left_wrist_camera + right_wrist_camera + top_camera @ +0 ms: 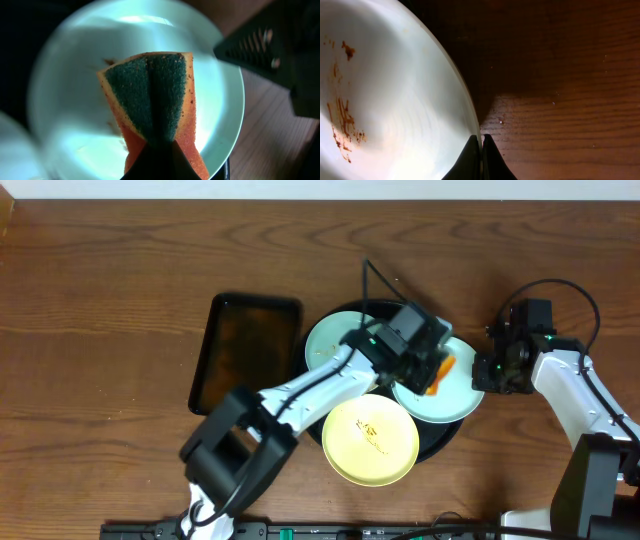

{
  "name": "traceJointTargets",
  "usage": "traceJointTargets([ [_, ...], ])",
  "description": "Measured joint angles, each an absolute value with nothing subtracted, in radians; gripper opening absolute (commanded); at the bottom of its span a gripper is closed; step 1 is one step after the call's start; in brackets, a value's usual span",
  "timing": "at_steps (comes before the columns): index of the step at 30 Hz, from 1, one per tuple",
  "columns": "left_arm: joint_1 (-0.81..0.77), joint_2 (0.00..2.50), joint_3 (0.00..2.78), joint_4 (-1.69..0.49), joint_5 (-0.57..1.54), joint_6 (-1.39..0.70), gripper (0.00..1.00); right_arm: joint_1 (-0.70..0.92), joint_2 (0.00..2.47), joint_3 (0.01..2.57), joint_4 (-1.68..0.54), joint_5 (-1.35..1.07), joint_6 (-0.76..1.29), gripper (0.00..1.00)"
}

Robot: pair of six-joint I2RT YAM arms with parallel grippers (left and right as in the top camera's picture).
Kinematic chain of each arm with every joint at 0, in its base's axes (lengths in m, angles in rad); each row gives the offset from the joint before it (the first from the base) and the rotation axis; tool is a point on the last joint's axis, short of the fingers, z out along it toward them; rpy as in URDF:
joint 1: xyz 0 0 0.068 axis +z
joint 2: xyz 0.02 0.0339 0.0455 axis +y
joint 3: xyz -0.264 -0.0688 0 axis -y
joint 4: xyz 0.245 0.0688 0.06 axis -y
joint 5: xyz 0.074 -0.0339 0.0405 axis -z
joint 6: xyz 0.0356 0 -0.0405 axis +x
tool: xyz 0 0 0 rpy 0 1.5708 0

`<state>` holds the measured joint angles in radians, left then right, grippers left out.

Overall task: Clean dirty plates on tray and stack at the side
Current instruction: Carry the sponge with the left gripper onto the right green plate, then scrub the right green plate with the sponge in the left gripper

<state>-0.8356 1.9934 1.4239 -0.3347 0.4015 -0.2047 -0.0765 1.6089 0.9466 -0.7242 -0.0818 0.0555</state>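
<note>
Three plates lie on the round black tray [447,442]: a light green-blue one [330,340] at the back left, a pale yellow one [370,442] in front, and a pale bluish-white one [452,405] on the right. My left gripper [425,365] [159,144] is shut on an orange sponge [150,95] [441,370], whose green scrub face is turned away from the right plate [70,100]. My right gripper [487,375] [481,142] is shut on that plate's right rim [465,95]. Brown food smears [342,120] mark the plate [395,100].
A dark brown rectangular tray [247,352] sits left of the round tray. The left arm reaches across the tray from the front left. Bare wooden table [560,100] lies right of the held plate.
</note>
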Motion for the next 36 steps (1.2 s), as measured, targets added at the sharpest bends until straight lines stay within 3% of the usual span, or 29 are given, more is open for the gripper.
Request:
traceJointTargets([
  [9,-0.873,2.083,1.424,-0.332,0.395,-0.205,0.07,-0.076,1.609,0.947,-0.724,-0.082,0.056,0.01],
  [22,-0.878,2.084,1.435,-0.317,0.096,-0.204,0.08,-0.076,1.609,0.947,-0.722,-0.090,0.056,0.01],
  [36,-0.871,2.049,1.438,-0.205,0.028,-0.202,0.08,-0.076,1.609,0.947,-0.728,-0.096,0.056,0.01],
])
